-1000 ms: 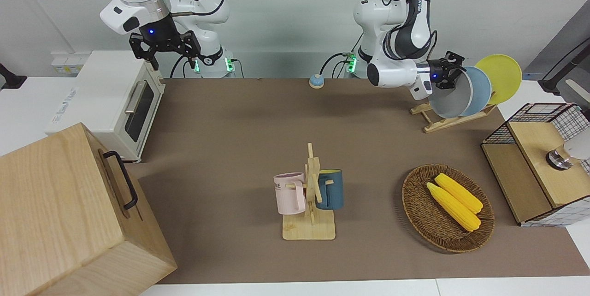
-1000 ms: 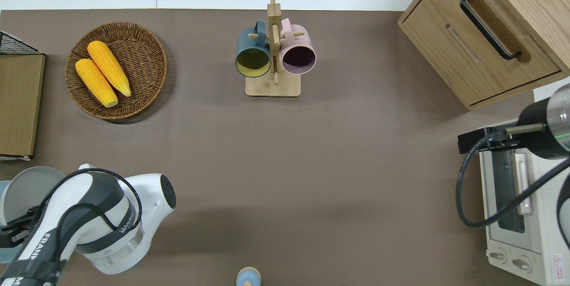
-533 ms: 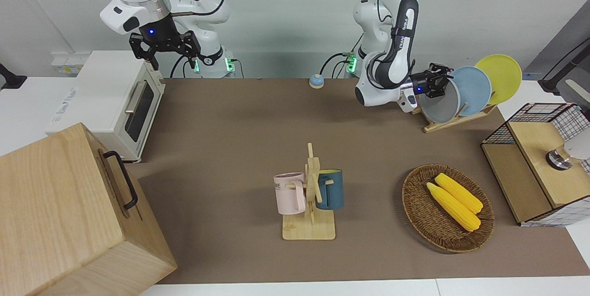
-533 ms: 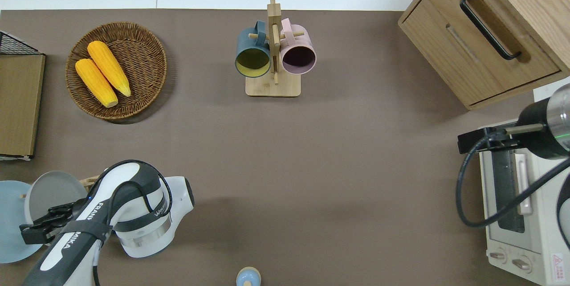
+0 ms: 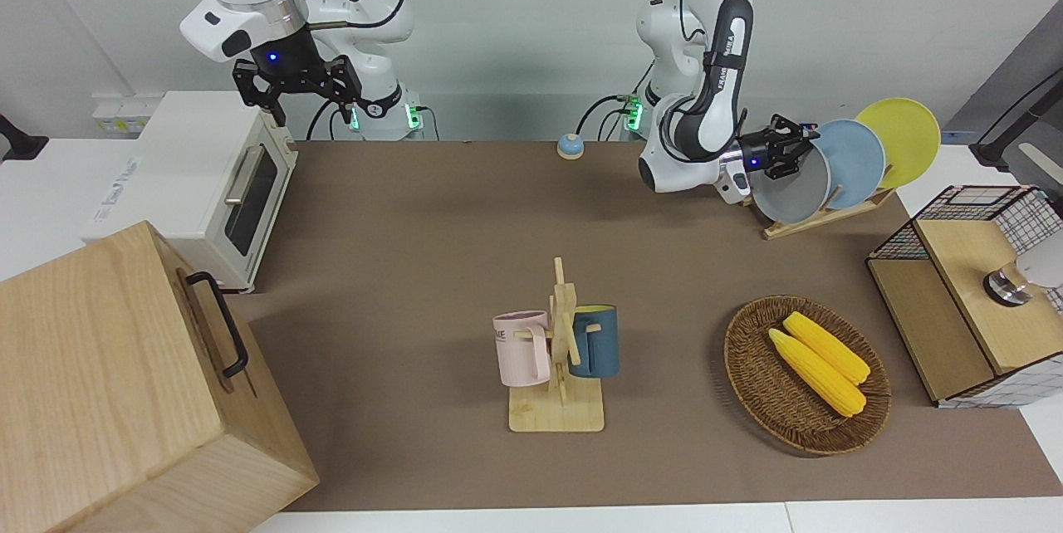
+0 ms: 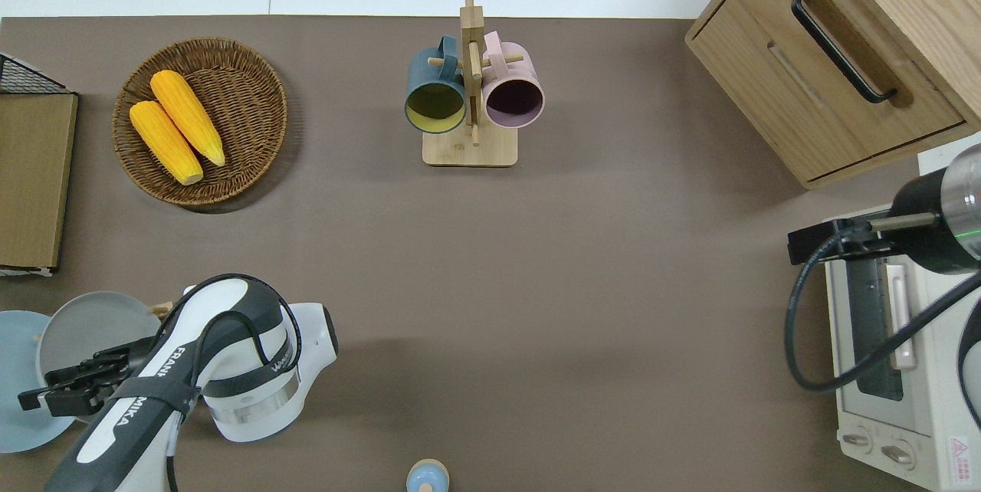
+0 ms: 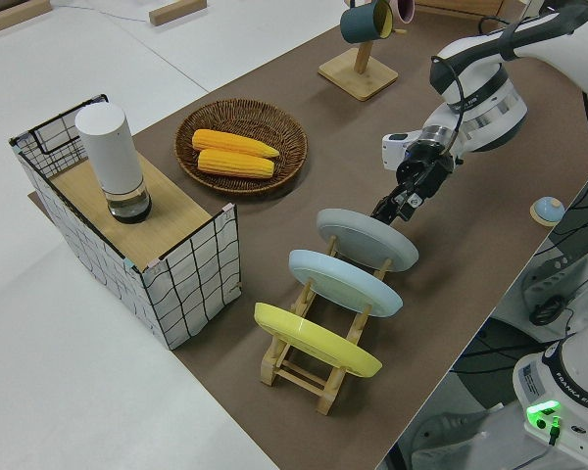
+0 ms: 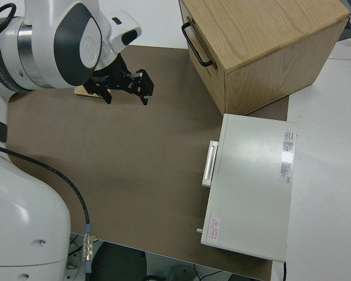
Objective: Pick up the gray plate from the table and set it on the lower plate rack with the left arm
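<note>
Left side view: left hand [image 7: 397,203] releases gray plate [image 7: 367,239].

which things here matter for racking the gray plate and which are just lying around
In the job: gray plate, lower plate rack, left hand.
Lying about: sky-blue plate, yellow plate, corn basket, mug tree, toaster oven.

Sky-blue plate [image 7: 345,282] crowding gray plate [image 7: 367,239]

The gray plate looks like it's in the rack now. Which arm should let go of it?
The left arm. Its claw is right at the gray plate, which leans in the lower plate rack. The right arm is parked.
</note>
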`<state>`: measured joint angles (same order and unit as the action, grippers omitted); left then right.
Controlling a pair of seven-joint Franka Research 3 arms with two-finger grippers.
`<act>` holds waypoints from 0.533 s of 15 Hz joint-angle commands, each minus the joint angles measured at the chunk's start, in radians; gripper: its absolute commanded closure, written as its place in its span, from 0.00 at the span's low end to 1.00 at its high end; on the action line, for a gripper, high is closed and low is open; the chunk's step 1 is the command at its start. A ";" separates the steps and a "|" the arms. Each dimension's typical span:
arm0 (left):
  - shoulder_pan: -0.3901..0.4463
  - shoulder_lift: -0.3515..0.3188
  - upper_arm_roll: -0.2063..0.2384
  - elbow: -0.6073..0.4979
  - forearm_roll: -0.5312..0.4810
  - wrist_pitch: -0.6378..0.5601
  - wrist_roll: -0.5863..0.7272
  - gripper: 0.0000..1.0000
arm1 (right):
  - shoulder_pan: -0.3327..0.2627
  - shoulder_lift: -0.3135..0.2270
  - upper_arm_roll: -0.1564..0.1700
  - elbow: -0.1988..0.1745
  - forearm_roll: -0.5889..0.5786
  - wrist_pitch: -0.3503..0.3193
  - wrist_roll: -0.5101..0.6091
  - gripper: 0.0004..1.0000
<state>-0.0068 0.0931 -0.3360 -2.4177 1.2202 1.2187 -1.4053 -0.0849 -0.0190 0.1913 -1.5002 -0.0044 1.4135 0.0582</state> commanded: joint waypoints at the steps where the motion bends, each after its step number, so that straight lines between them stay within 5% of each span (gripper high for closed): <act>1: -0.010 0.016 0.006 0.044 0.018 -0.021 0.035 0.01 | -0.007 -0.002 0.007 0.006 0.007 -0.014 -0.001 0.01; 4: -0.016 -0.004 -0.006 0.158 -0.007 -0.024 0.170 0.01 | -0.007 -0.002 0.007 0.006 0.007 -0.014 0.000 0.01; 8: -0.015 -0.007 -0.053 0.515 -0.178 -0.065 0.518 0.01 | -0.007 -0.002 0.007 0.006 0.007 -0.014 0.000 0.01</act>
<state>-0.0123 0.0847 -0.3767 -2.1086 1.1541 1.1936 -1.0747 -0.0849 -0.0190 0.1913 -1.5002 -0.0044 1.4135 0.0582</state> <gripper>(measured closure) 0.009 0.009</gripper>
